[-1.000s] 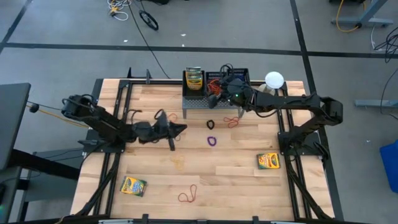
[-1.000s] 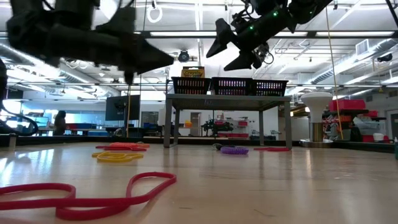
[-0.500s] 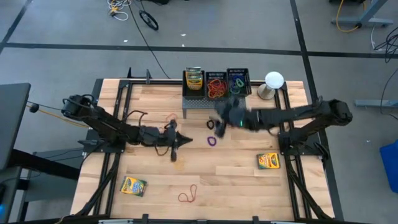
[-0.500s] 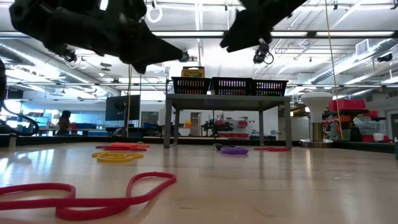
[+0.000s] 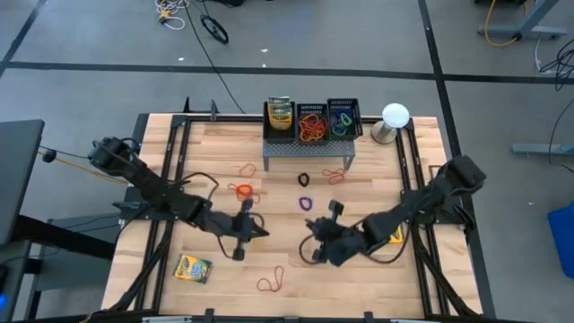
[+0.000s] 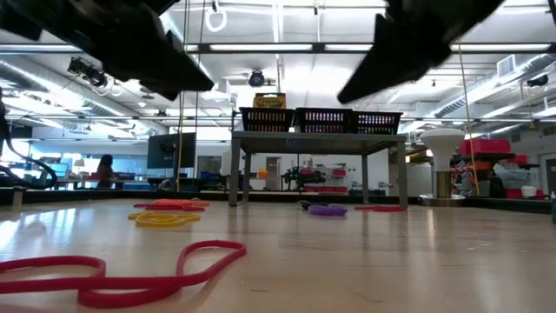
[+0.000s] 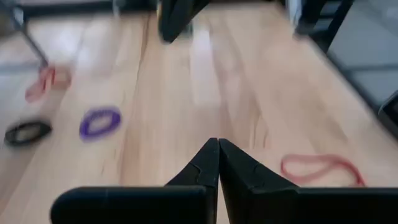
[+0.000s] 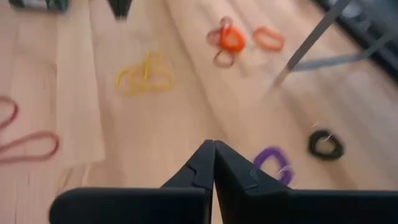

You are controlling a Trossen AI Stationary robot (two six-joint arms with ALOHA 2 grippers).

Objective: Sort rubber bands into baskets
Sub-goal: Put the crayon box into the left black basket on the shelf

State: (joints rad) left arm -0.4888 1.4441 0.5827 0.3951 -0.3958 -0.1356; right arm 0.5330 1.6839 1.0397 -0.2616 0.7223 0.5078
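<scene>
Above table centre, left hand [image 5: 257, 231], right hand [image 5: 308, 248] closed, empty

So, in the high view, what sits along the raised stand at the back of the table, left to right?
Crayon box in the left basket → middle basket with orange and red rubber bands → right basket with green and blue rubber bands.

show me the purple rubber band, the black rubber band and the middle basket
purple rubber band [image 5: 306, 203], high view, on its loop.
black rubber band [image 5: 303, 180], high view, on its loop.
middle basket [image 5: 311, 110], high view, on its back rim.
</scene>
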